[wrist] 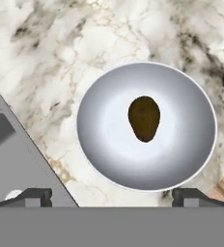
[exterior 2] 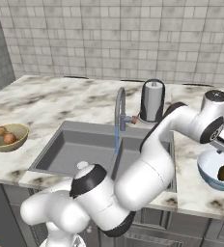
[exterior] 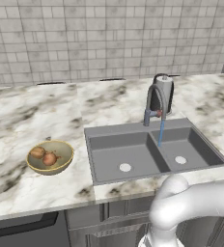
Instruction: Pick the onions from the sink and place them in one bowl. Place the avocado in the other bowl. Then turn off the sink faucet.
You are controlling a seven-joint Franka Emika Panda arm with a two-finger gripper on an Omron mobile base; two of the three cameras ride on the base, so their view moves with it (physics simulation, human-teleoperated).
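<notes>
The 2 base views look down from either side at the sink [exterior: 155, 149], while the hand view looks straight down, close.

marble counter [exterior: 32, 113] | yellow bowl [exterior: 62, 163] left of sink [exterior: 133, 129] | grey bowl [wrist: 181, 159] right | paper-towel holder [exterior 2: 152, 101] behind

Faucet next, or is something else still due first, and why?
Probably swing the gripper over to the faucet and shut it off. Both onions sit in the yellow bowl, the avocado lies in the silver bowl, the fingers are spread and empty, and water runs into the sink.
</notes>
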